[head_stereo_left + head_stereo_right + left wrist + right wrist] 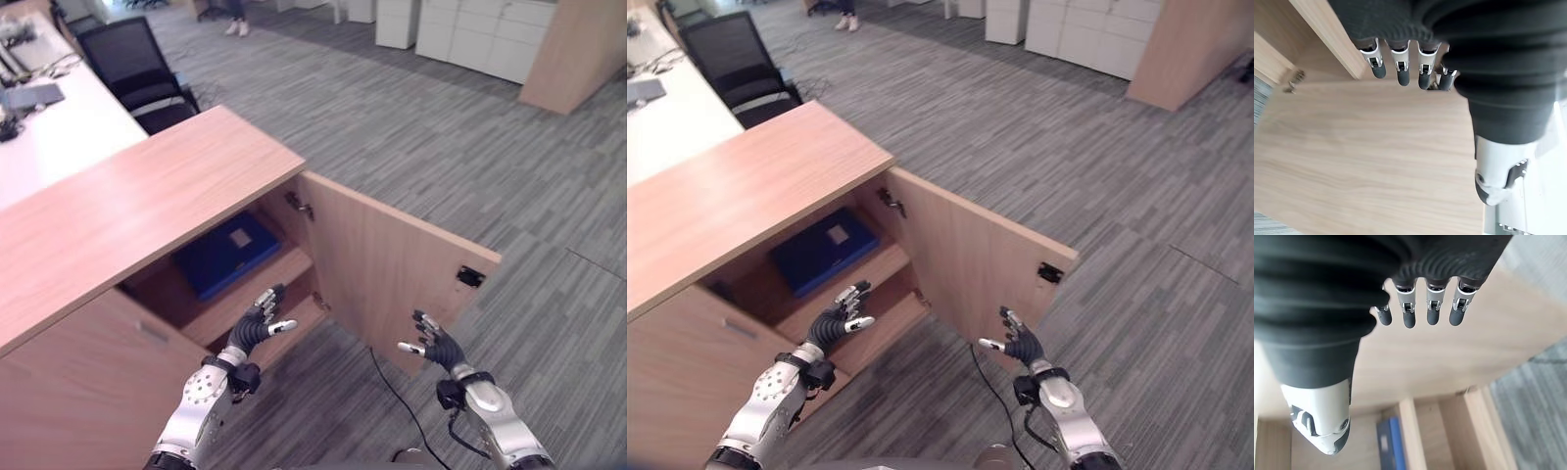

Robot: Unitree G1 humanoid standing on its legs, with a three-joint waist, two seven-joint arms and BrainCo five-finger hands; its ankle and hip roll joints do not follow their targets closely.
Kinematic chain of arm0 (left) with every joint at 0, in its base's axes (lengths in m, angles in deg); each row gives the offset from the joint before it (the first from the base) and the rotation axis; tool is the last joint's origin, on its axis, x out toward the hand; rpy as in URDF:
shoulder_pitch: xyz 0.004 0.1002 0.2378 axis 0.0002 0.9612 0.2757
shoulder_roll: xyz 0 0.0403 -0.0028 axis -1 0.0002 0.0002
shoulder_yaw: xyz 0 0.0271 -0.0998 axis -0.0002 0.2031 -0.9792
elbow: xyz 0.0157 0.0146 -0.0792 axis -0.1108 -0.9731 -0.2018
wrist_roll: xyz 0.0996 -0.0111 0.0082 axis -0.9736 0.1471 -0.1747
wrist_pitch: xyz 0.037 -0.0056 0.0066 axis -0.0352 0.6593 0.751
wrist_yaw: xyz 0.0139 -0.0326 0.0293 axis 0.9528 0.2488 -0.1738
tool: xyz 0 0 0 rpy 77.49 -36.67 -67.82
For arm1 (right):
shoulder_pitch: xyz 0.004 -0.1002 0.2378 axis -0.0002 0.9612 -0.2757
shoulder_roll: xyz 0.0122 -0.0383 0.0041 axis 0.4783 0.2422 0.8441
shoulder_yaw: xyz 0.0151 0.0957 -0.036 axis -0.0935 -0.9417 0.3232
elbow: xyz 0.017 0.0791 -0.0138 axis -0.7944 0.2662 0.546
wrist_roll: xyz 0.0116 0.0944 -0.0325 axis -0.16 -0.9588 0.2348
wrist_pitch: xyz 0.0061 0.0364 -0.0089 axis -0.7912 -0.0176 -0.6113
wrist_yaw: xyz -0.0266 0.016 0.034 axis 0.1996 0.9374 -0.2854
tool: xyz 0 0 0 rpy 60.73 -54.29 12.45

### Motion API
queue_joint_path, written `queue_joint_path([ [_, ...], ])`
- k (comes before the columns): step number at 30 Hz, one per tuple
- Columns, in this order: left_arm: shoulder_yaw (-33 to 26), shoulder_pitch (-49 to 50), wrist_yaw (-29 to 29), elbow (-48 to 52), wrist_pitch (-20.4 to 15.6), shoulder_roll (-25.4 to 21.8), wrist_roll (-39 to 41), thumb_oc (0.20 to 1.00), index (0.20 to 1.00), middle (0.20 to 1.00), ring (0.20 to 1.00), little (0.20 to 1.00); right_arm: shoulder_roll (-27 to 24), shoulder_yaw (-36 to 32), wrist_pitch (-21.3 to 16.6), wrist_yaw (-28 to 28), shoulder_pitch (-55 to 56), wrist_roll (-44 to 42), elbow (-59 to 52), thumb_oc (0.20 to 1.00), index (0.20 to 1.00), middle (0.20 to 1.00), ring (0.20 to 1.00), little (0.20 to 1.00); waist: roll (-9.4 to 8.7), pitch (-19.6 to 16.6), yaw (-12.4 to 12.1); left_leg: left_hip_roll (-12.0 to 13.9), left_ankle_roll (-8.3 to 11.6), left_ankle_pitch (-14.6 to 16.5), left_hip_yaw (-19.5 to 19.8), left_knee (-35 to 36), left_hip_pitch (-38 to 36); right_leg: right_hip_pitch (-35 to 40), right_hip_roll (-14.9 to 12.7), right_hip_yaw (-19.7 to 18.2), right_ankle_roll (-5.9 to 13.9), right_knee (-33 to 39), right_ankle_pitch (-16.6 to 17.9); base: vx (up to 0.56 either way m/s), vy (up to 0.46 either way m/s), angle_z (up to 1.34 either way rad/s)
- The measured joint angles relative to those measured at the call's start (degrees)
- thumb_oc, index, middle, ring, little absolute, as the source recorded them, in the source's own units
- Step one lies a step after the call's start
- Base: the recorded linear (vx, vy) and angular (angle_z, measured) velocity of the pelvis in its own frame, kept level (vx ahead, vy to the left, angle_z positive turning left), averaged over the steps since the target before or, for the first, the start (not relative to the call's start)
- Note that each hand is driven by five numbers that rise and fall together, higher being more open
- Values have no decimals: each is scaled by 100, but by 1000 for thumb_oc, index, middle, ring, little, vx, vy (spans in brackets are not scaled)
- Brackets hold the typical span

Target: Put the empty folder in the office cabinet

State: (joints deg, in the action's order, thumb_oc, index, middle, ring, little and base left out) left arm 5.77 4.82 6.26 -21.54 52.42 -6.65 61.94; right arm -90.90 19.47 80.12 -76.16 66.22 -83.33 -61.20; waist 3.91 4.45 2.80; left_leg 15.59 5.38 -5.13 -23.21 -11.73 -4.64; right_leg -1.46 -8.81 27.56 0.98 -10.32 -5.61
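I count one blue folder (227, 254), one wooden cabinet (118, 211) with one door (382, 264) swung open, and my two hands. At the far left I see a white desk (49, 137) with a black office chair (137, 69) beside it. The folder lies flat on the cabinet's upper shelf (265, 289), inside the open compartment, its pale label facing up. My left hand (257, 323) hangs just in front of that shelf's near edge, fingers loosely spread and relaxed, holding nothing and apart from the folder. To the right the open door stands out over the grey carpet (441, 127), hinges (299, 205) showing at its inner edge. My right hand (433, 345) hovers near the door's lower near edge, fingers likewise relaxed and apart, empty; I cannot tell whether it touches the panel. At the far right, white cabinets (480, 29) line the back, and a person's feet (236, 27) show at the far edge.
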Motion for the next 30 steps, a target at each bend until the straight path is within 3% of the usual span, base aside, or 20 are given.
queue_joint_path([
  [2,-37,41,-33,-4,2,-21,40,1000,1000,1000,1000,1000,28,26,0,-2,-35,-2,4,1000,1000,1000,1000,1000,-121,72,-168,365,271,-111,187,-1024,352,195,224,-334,-213,384,153,-36,-65,-98],
  [3,-29,46,-49,-32,4,-1,40,1000,1000,1000,1000,1000,7,-4,-4,21,-51,-7,-2,1000,1000,1000,1000,1000,-251,127,-133,313,471,35,524,-1196,551,419,258,-408,-276,677,295,34,50,-76],
  [4,-20,-4,-51,-31,3,22,40,1000,1000,1000,1000,1000,-42,-21,-4,34,-54,-10,-2,1000,1000,1000,1000,1000,-280,143,-80,258,522,12,642,-1118,686,454,259,-409,-286,709,302,84,49,-40],
  [5,-19,-17,-90,-8,-15,48,41,1000,1000,1000,1000,1000,-76,-8,-1,57,-76,-12,-1,1000,1000,1000,1000,1000,-289,147,-8,89,543,48,988,-845,791,459,294,-594,-270,758,292,79,31,-46],
  [7,11,28,-178,-40,-55,101,46,1000,1000,1000,1000,1000,-110,-8,-9,78,-177,-15,34,1000,1000,1000,1000,1000,-232,115,-161,-526,542,192,2174,657,515,456,353,-983,-246,958,420,20,-25,-102],
  [8,76,-23,-192,-66,-57,87,47,1000,1000,1000,1000,1000,-108,-9,-10,77,-196,-15,56,1000,1000,1000,1000,1000,-198,117,-167,-655,515,176,2335,1097,506,457,392,-1104,-223,1023,467,42,-6,-94],
  [9,181,-124,-201,-135,-58,146,44,1000,1000,1000,1000,1000,-133,-4,-6,72,-84,-14,158,1000,1000,1000,1000,1000,-88,79,-82,-818,205,-324,2329,1256,611,619,523,-1133,-162,1201,526,67,7,-47],
  [10,195,-108,-201,-136,-61,184,44,1000,1000,1000,1000,1000,-154,-1,-8,61,-22,-13,272,1000,1000,1000,1000,1000,-5,38,-17,-818,174,-689,2202,1175,626,738,648,-1141,-102,1299,490,86,7,-1],
  [12,165,-135,-204,-103,-96,180,44,1000,1000,1000,1000,1000,-78,-10,-6,63,151,-12,499,1000,1000,1000,1000,1000,-54,-83,127,-836,107,-597,2023,1412,488,809,636,-1121,-69,1394,410,56,14,18],
  [14,127,-134,-216,-107,-122,178,44,1000,1000,1000,1000,1000,-66,-71,-17,60,170,-9,678,1000,1000,1000,1000,1000,28,-45,157,-826,5,-480,1911,1685,370,786,656,-1160,49,1391,478,16,26,-8],
  [16,121,-121,-216,-103,-122,177,43,1000,1000,1000,1000,1000,-60,-241,-4,56,247,0,919,1000,1000,1000,1000,1000,162,-28,150,-833,-67,-138,1790,1685,322,762,636,-1255,154,1374,495,7,31,-16],
  [22,-140,52,-214,-99,-124,138,44,1000,1000,1000,1000,1000,-47,-716,5,115,379,-2,925,1000,1000,1000,1000,1000,120,11,148,-1094,-239,-4,1562,1693,164,876,353,-1465,378,1491,607,15,21,-17],
  [26,-149,145,-170,-98,-122,59,42,1000,1000,1000,1000,1000,-84,-1180,3,292,298,-18,921,1000,1000,1000,1000,1000,41,-6,137,-1116,-277,53,1560,1743,130,943,346,-1474,386,1531,622,7,17,-1],
  [30,-147,274,-105,-98,-113,23,42,1000,1000,1000,1000,1000,-270,-1190,0,371,86,-31,918,1000,1000,1000,1000,1000,-22,-45,115,-1119,-268,56,1589,1741,136,961,347,-1433,374,1530,618,5,8,4],
])
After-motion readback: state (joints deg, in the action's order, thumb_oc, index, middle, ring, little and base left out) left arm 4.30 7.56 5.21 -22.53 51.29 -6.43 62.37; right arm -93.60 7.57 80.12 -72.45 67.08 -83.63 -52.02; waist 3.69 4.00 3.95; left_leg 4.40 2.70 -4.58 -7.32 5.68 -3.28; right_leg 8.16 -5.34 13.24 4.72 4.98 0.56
